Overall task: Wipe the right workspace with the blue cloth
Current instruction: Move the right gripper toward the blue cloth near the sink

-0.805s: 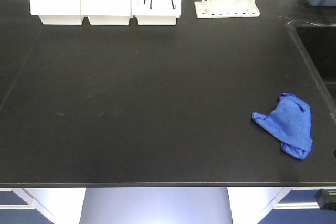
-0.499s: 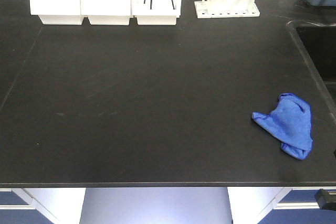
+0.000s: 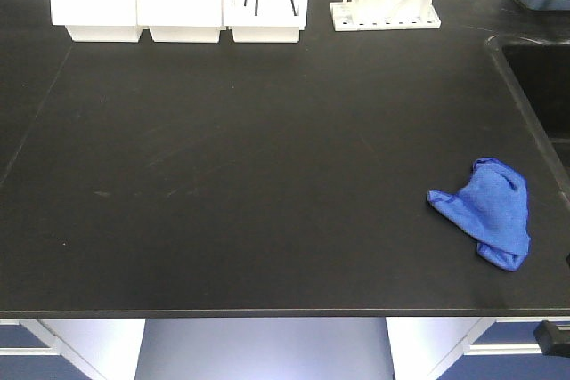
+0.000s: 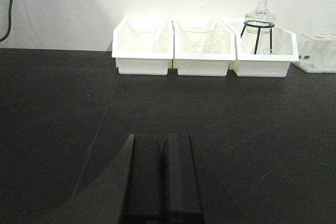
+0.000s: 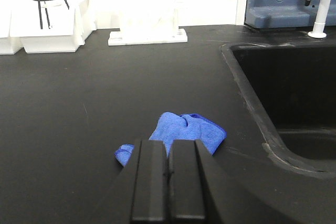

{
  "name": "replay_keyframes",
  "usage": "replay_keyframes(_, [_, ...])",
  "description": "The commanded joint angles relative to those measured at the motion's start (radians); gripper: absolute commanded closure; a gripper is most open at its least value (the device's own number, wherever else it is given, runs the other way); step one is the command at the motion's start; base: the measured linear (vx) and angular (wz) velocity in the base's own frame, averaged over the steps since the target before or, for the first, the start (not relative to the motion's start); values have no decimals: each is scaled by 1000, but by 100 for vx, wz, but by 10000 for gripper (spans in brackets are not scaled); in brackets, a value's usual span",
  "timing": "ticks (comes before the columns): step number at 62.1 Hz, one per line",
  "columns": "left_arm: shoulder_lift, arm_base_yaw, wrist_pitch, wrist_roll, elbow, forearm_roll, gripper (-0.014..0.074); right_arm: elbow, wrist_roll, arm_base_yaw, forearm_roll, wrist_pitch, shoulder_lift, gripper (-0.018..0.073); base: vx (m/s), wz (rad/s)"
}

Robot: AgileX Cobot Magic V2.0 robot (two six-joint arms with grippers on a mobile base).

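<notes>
**Counter stock: one cloth, two grippers, fixtures along the far edge**

1 × counter (image 3: 267,175): matte black, with faint smears across the middle.

1 × blue cloth (image 3: 485,213): you will find it near the counter's right edge, closer to the near edge than the far one. It is crumpled into a loose wedge, lying flat, with nothing gripping it. In the right wrist view it lies just beyond the gripper tip, beside the sink's near-left corner.

3 × white bins (image 3: 185,6): side by side and touching, along the far edge, left of centre.

1 × glass flask (image 4: 260,10): upright on 1 × black wire stand (image 4: 257,35), in the rightmost bin.

1 × tube rack (image 3: 385,8): white, at the far edge, just right of the bins.

1 × sink (image 3: 537,73): black basin let into the counter's right side.

1 × blue panel (image 5: 283,1) and 1 × white pipe (image 5: 321,3): behind the sink, at the far right corner.

1 × left gripper (image 4: 163,142): jaws pressed together, holding nothing, pointing at the bins.

1 × right gripper (image 5: 168,148): jaws pressed together, holding nothing.
</notes>
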Motion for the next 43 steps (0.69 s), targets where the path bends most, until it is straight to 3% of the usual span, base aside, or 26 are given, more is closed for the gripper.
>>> replay_keyframes(1, [-16,5,-80,-8,31,1,602,19,-4,-2,-1,-75,-11,567,0,0])
replay_keyframes(20, [-16,5,-80,-8,31,1,602,19,-3,-2,-17,-104,-11,567,0,0])
replay_keyframes(43, [-16,5,-80,-8,31,1,602,-8,8,-2,49,-545,-11,567,0,0])
